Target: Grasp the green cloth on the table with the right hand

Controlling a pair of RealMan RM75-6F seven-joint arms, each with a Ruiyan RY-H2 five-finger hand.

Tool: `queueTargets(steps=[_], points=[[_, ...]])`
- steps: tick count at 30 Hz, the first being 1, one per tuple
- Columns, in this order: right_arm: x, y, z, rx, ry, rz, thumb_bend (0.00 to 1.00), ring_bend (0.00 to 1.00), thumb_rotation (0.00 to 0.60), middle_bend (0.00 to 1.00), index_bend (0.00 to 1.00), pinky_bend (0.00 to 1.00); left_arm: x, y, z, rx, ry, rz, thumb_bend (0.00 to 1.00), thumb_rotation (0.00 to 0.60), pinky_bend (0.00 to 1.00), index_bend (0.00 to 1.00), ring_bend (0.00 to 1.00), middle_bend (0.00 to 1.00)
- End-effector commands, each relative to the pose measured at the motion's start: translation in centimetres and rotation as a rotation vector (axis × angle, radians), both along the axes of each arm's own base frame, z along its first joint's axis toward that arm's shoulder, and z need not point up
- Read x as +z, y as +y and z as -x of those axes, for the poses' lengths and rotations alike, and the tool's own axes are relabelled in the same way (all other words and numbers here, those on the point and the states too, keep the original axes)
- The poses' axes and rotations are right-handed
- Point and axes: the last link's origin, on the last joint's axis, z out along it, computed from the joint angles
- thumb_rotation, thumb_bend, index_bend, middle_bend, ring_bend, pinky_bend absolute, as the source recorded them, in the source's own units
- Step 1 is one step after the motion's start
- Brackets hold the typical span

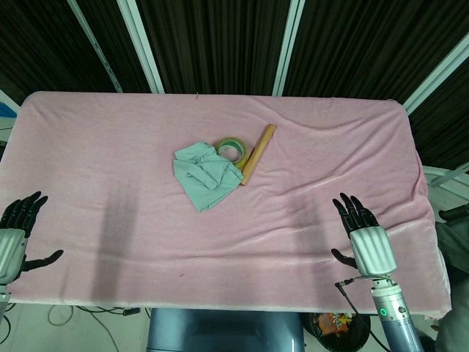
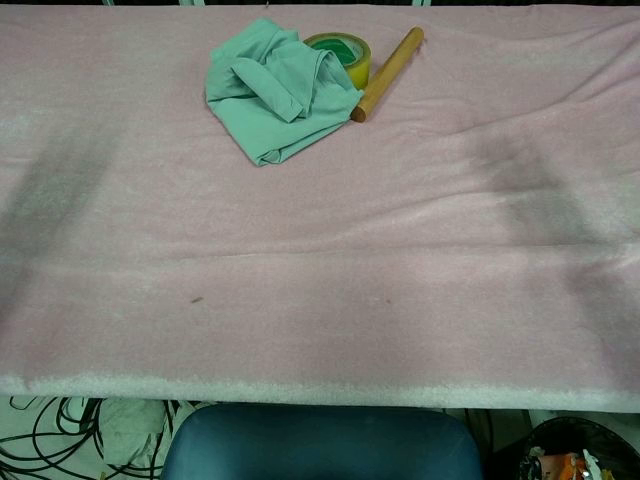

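The green cloth (image 1: 206,173) lies crumpled near the middle of the pink table cover (image 1: 110,147); in the chest view the green cloth (image 2: 275,92) sits at the top centre. My right hand (image 1: 364,236) hovers over the table's front right, fingers spread and holding nothing, well to the right of and nearer than the cloth. At the front left edge my left hand (image 1: 16,233) is also spread and empty. Neither hand shows in the chest view.
A roll of yellow-green tape (image 1: 231,149) touches the cloth's far right side, partly under it. A wooden stick (image 1: 257,153) lies slanted just right of the tape. The tape (image 2: 345,52) and stick (image 2: 388,73) also appear in the chest view. A chair back (image 2: 320,445) stands below the front edge.
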Motion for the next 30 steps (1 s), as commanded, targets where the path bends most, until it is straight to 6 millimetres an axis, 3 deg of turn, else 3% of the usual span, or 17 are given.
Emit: queueTargets(steps=[1,12,19,22,26,30], points=[[-0.1,-0.1,0.1,-0.018,0.002,0.000,0.15,0.02,0.600,0.00,0.00,0.23,-0.1,0.0,0.0,0.003,0.002,0.005,0.00,0.600,0.00,0.00,0.00,0.00],[-0.2,-0.3,-0.2,-0.027,-0.003,-0.023,0.14,0.02,0.600,0.00,0.00,0.23,0.0,0.0,0.0,0.003,-0.006,0.011,0.00,0.600,0.00,0.00,0.00,0.00],[-1.0,-2.2,-2.2,-0.016,-0.028,-0.059,0.14,0.02,0.600,0.00,0.00,0.23,-0.1,0.2,0.0,0.012,-0.014,0.019,0.00,0.600,0.00,0.00,0.00,0.00],[-1.6,-4.0,-3.9,0.014,-0.020,-0.083,0.13,0.02,0.600,0.00,0.00,0.23,-0.1,0.2,0.1,0.016,-0.020,0.022,0.00,0.600,0.00,0.00,0.00,0.00],[-2.9,-7.2,-7.7,0.086,-0.010,-0.118,0.12,0.02,0.600,0.00,0.00,0.23,-0.1,0.3,0.1,0.025,-0.027,0.024,0.00,0.600,0.00,0.00,0.00,0.00],[-5.8,-11.0,-12.4,0.153,0.010,-0.187,0.11,0.02,0.600,0.00,0.00,0.23,0.1,0.7,0.3,0.039,-0.038,0.020,0.00,0.600,0.00,0.00,0.00,0.00]])
